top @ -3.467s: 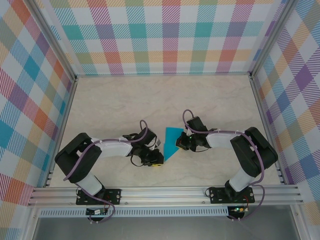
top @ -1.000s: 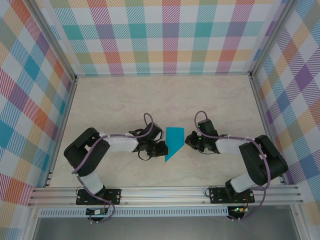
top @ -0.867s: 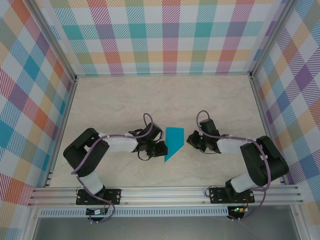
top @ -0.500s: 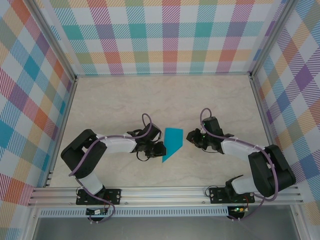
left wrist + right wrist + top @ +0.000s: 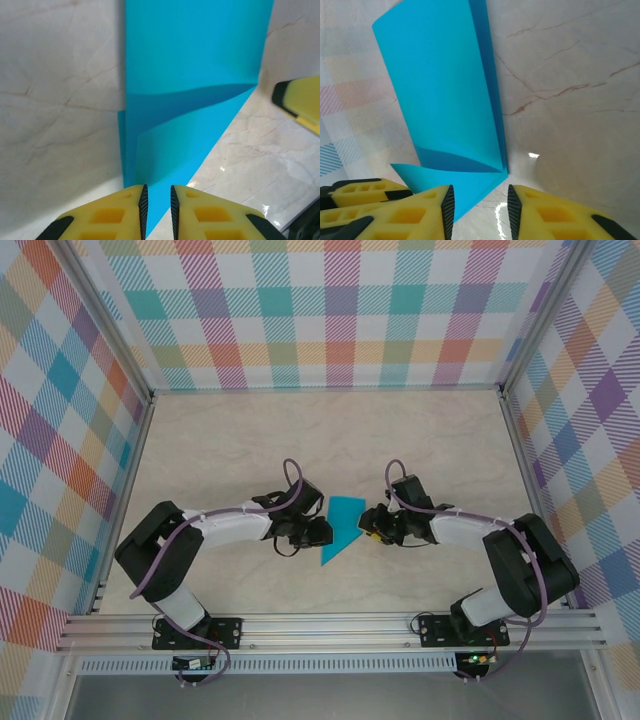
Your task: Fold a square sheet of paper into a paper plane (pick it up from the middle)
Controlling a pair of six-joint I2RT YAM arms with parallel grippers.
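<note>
Yellow-fingered, the left claw sat just beside the 9 o'clock edge of the square sheet of paper, jaws a narrow slit apart with teal showing through the gap. The sheet, folded to a creased wedge pointing toward 7 o'clock, lay flat mid-counter. At its 3 o'clock the right claw stood wider open, empty.

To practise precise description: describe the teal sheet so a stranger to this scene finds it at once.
On the pale marbled table, look between the left gripper and the right gripper. There lies the sheet of paper, folded, with one pointed end towards the arms' bases. It alone is teal, its neighbours being black and yellow.
</note>
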